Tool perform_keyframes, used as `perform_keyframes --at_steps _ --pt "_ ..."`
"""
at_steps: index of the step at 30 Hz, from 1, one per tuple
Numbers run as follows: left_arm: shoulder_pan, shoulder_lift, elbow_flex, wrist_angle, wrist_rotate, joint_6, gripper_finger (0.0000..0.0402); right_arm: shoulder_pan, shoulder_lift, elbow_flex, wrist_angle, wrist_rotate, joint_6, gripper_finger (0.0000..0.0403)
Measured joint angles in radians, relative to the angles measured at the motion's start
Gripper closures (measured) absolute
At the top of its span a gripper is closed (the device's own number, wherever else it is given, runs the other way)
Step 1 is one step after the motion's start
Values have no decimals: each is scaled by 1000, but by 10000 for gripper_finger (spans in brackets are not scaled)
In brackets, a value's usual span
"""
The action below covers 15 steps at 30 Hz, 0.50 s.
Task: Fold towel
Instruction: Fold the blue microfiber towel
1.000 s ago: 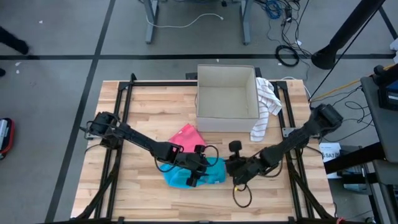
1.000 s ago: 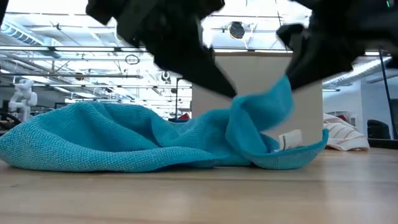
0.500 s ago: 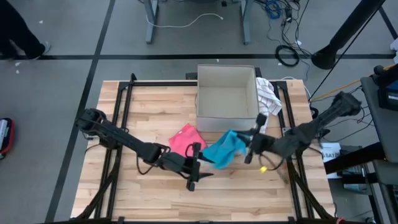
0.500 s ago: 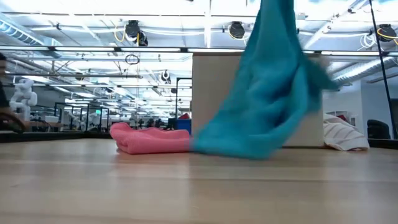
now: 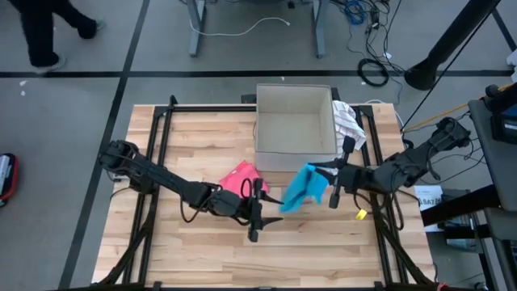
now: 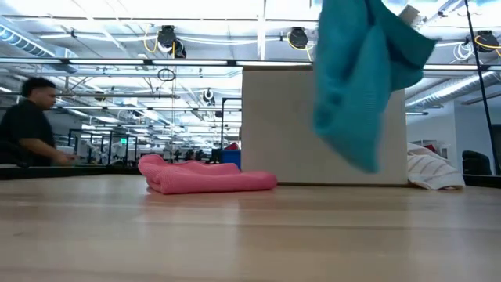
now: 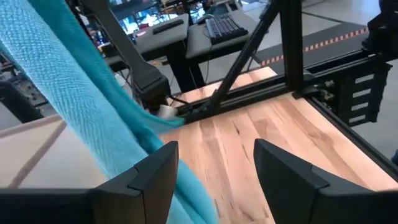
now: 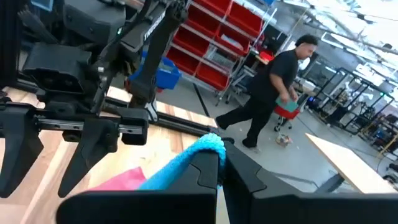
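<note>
Teal terry cloth, the towel [image 5: 304, 187], hangs in the air off the bench [image 5: 186, 137], pinched at one corner by the right hand [image 5: 333, 179], whose fingers are clenched tight on the fabric. In the high view it dangles just in front of the box [image 5: 295, 127], between the two arms. The low view shows the towel [image 6: 360, 78] lifted clear of the wood, drooping from above across the face of the box [image 6: 274, 125]. From the right wrist, a bunched teal edge [image 8: 186, 158] pokes out between the closed fingers [image 8: 205, 177].

The left hand [image 5: 257, 217] is raised well above the bench near its front middle, released and holding nothing, its fingers [image 7: 149, 177] spread apart; the towel [image 7: 93, 118] hangs just ahead of them in the left wrist view, not between them.

A pink cloth [image 5: 240, 179] lies folded on the bench beside the left hand, in front of the box's left corner; the low view shows it [image 6: 207, 178] flat on the wood. A striped cloth [image 5: 346, 137] lies in a heap on the bench at the box's right side.

A person [image 6: 31, 125] in dark clothes shows in the room beyond the bench.
</note>
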Motion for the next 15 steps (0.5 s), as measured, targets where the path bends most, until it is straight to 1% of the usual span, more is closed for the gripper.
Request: perform_keyframes --at_steps 2,7,10,12,15 --pt "2 0 0 12 0 0 185 -5 17 19 -22 17 18 403" --pt "-3 0 0 36 0 0 185 -11 49 56 -90 103 50 403" --pt "-9 0 0 47 0 -10 185 -21 58 67 -93 109 53 403" --pt "-10 0 0 46 0 -45 185 -23 63 73 -90 109 52 403" --pt "1 0 0 26 -50 -110 185 -36 72 78 -81 108 52 403"
